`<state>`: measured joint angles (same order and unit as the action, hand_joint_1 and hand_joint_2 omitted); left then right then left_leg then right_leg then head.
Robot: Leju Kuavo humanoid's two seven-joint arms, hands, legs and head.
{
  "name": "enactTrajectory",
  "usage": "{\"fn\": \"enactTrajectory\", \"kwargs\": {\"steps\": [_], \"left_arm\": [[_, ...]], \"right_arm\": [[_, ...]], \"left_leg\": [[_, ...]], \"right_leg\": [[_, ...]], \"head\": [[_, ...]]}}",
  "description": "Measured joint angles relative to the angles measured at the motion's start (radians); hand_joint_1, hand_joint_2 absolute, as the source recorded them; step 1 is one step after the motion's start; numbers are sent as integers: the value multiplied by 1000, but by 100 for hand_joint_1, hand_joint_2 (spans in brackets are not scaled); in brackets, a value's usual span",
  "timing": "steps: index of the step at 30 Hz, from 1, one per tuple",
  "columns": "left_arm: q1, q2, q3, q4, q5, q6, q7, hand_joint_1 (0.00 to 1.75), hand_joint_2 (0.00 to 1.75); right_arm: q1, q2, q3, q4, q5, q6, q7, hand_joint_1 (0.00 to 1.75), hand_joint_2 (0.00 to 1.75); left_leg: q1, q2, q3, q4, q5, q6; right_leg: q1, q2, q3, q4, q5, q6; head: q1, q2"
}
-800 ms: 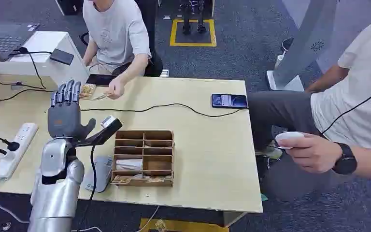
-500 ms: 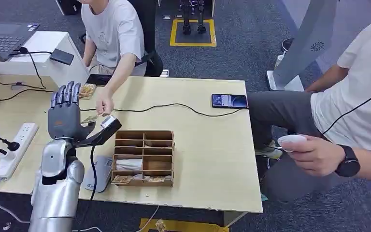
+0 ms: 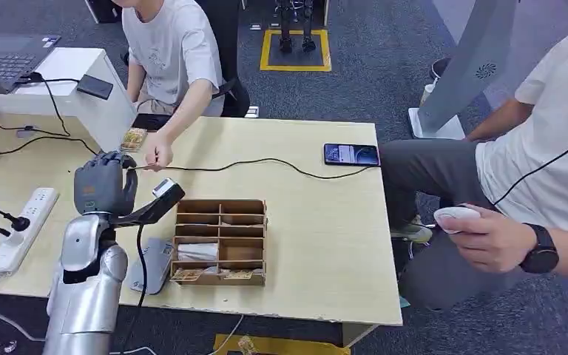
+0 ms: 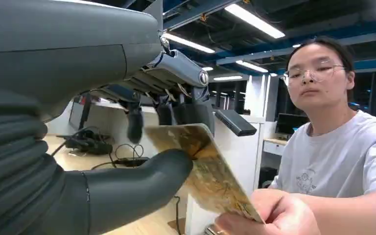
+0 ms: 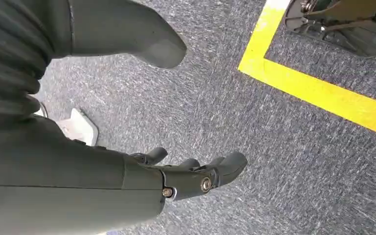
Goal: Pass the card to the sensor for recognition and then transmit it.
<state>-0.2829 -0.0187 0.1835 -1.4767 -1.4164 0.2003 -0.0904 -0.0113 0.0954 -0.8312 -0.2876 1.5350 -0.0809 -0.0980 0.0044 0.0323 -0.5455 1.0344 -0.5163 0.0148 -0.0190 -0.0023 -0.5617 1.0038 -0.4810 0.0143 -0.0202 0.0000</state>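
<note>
Card (image 4: 210, 171) sits pinched between thumb and curled fingers of the left robot hand (image 3: 103, 185), raised above the bench (image 3: 325, 244) where the seated person's hand (image 3: 159, 157) offers it, likely a handover; right robot hand (image 5: 196, 176) hangs loosely unclenched over floor, holding nothing.

I see the card (image 4: 210, 171), gold-patterned and tilted, pinched between the left robot hand's (image 3: 103, 185) thumb and fingers, its other end in a person's fingers, above the far-left bench. The sensor (image 3: 165, 188) sits just right.
</note>
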Motion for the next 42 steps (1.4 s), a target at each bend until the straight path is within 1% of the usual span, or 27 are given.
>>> {"fn": "enactTrajectory", "kwargs": {"steps": [6, 10, 13, 15, 17, 19, 21, 25, 28, 40, 42], "left_arm": [[0, -2, 5, 0, 39, -5, -33, 175, 175], [0, -4, 12, 0, 106, -35, -57, 175, 175], [0, -13, 26, 0, 164, -80, -57, 175, 175], [0, -24, 36, 0, 217, -142, -38, 175, 175], [0, -38, 48, 0, 260, -184, -27, 175, 175], [0, -50, 59, 5, 307, -213, -20, 175, 175], [0, -57, 70, 12, 326, -230, -6, 175, 175], [2, -60, 96, 31, 330, -237, 20, 175, 175], [8, -59, 122, 43, 333, -236, 27, 175, 175], [65, -60, 226, 50, 357, -231, 23, 175, 175], [74, -60, 240, 49, 367, -231, 15, 175, 175]], "right_arm": [[0, 0, -10, 0, 7, -2, -3, 0, 175], [0, 0, -12, 0, 24, -1, -3, 0, 175], [0, 0, -15, 1, 24, -1, -1, 0, 175], [-1, 0, -20, 1, 29, 0, 6, 0, 175], [-1, 0, -26, 1, 38, 0, 8, 0, 175], [-2, 0, -32, 1, 38, 2, 14, 0, 175], [-2, 0, -37, 1, 38, 2, 18, 0, 175], [-2, -1, -40, 1, 38, 10, 20, 0, 175], [-2, -1, -41, 1, 38, 12, 20, 0, 175], [-1, -1, -41, 1, 38, 13, 34, 0, 175], [-2, -1, -41, 1, 38, 12, 32, 0, 175]], "left_leg": [[0, 0, 0, 0, 0, 0], [0, 0, 0, 0, 0, 0], [0, 0, 0, 0, 0, 0], [0, 0, 0, 0, 0, 0], [0, 0, 0, 0, 0, 0], [0, 0, 0, 0, 0, 0], [0, 0, 0, 0, 0, 0], [0, 0, 0, 0, 0, 0], [0, 0, 0, 0, 0, 0], [0, 0, -1, 0, 0, 0], [0, 0, -1, 0, 0, 0]], "right_leg": [[0, 0, 0, 0, 0, 0], [0, 0, 0, 0, 0, 0], [0, 0, 0, 0, 0, 0], [0, 0, 0, 0, 0, 0], [0, 0, 0, 0, 0, 0], [0, 0, 0, 0, 0, 0], [0, 0, 0, 0, 0, 0], [0, 0, 0, 0, 0, 0], [0, 0, 0, 0, 0, 0], [0, 0, 0, 0, 0, 0], [0, 0, 0, 0, 0, 0]], "head": [[0, 0], [0, 0], [0, 0], [0, 0], [0, 0], [0, 0], [0, 0], [0, 0], [0, 0], [0, 0], [0, 0]]}}
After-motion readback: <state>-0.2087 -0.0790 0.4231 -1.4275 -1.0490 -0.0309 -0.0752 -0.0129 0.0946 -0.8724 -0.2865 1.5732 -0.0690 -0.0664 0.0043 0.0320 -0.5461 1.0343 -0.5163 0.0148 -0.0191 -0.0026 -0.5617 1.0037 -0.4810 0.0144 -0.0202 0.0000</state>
